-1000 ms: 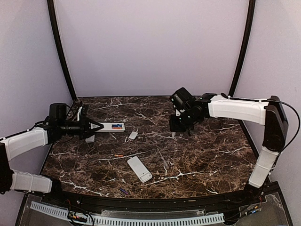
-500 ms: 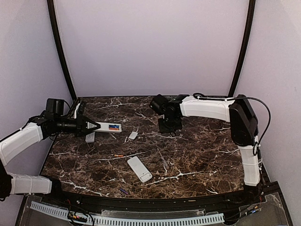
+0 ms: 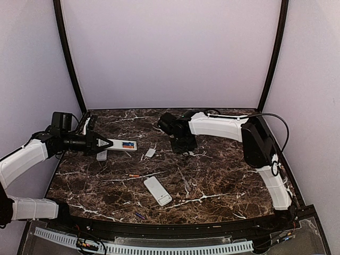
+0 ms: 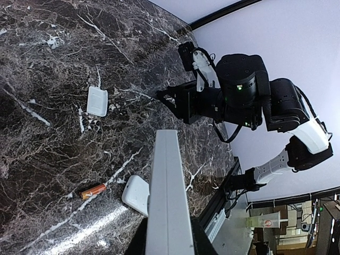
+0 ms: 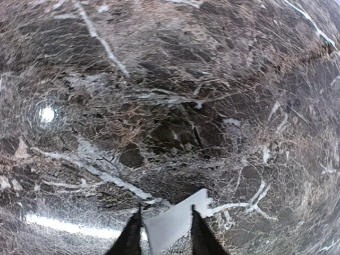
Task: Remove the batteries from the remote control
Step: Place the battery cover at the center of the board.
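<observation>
Batteries [image 3: 128,144] where? (M.)
In remote [image 3: 119,144], far left, left pincer [image 3: 109,143] clamped on its end; one orange cell [image 3: 134,175] loose on bench [image 3: 223,175]. (R.)
Right pincer [image 5: 166,212]? (M.)
White cover [image 5: 172,226] between fingers; not gripped yet. (R.)

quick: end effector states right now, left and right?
Left end effector: closed on the remote.
Right end effector: small flat white piece between its fingers; not gripped yet.
</observation>
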### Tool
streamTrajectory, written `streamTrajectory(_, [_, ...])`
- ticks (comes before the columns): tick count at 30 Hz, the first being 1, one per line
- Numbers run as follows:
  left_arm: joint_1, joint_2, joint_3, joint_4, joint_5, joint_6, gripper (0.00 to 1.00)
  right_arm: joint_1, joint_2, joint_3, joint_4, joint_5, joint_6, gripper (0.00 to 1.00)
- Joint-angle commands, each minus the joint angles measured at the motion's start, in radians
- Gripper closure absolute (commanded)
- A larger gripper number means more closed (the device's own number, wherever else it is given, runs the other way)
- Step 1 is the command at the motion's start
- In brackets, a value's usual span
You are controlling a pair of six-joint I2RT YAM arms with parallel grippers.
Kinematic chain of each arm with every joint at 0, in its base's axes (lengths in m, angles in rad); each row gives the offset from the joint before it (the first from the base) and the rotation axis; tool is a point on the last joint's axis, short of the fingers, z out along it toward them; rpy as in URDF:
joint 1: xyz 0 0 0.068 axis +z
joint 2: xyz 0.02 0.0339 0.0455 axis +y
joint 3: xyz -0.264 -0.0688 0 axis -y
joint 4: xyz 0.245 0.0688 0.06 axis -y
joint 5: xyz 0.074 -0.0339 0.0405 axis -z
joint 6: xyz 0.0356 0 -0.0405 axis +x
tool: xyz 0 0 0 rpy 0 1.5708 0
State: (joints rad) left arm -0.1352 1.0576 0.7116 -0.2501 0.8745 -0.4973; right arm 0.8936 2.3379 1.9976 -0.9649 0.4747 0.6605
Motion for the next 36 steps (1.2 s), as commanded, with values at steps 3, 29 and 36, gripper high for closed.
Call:
streamTrajectory(3, [0.006, -0.019, -0.008, -0.033, -0.034, 0.035, 1.00, 0.004, -0.051, -0.041, 0.116, -0.160, -0.030, 0.50])
streamTrajectory(29, [-0.390, 0.194, 0.173, -0.090, 0.086, 0.102, 1.00, 0.150, -0.967, -0.791, 0.654, -0.646, -0.460, 0.36])
streamTrajectory(36, [-0.449, 0.236, 0.233, -0.088, 0.137, 0.020, 1.00, 0.253, -0.934, -0.767, 0.623, -0.589, -0.544, 0.35])
